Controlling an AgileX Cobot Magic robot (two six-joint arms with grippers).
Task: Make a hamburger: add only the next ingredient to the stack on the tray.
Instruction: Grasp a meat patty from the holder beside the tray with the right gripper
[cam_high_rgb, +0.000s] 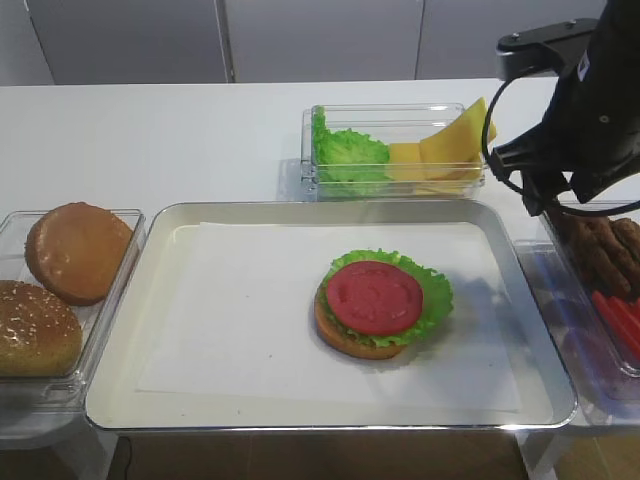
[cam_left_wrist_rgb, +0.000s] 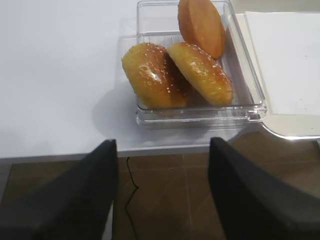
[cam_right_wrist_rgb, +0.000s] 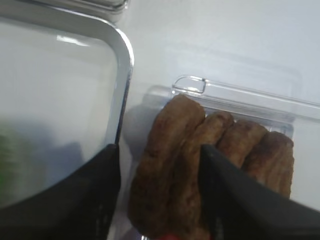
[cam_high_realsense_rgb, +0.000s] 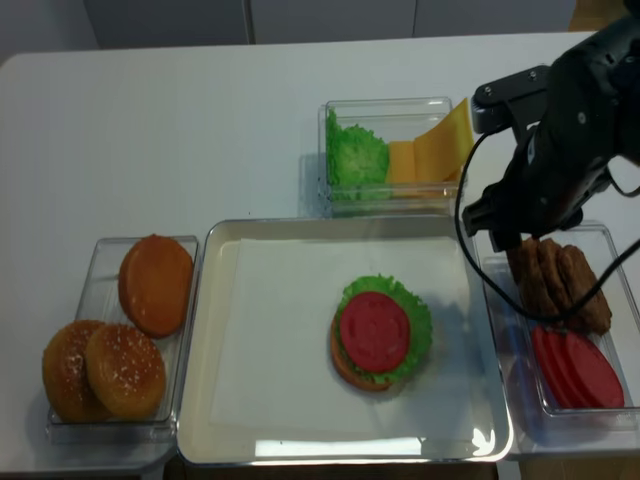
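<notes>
Several dark-brown patties (cam_high_realsense_rgb: 555, 280) stand on edge in a clear box (cam_high_realsense_rgb: 600, 240) right of the tray. My right gripper (cam_right_wrist_rgb: 160, 150) is down over that box, open, its jaws on either side of the leftmost patty (cam_right_wrist_rgb: 170, 165). The right finger does not touch the patty yet; a gap shows at the left finger. The stack (cam_high_rgb: 380, 300), a bun with lettuce and a red tomato slice on top, sits right of centre on the silver tray (cam_high_rgb: 120, 340). My left gripper (cam_left_wrist_rgb: 162, 145) hangs open and empty off the table's front edge, above the brown floor.
Red tomato slices (cam_high_realsense_rgb: 575, 365) lie in the same right-hand box, in front of the patties. A clear box of lettuce and cheese (cam_high_rgb: 395, 150) stands behind the tray. A box with bun tops (cam_left_wrist_rgb: 200, 115), plain and seeded, sits left of the tray.
</notes>
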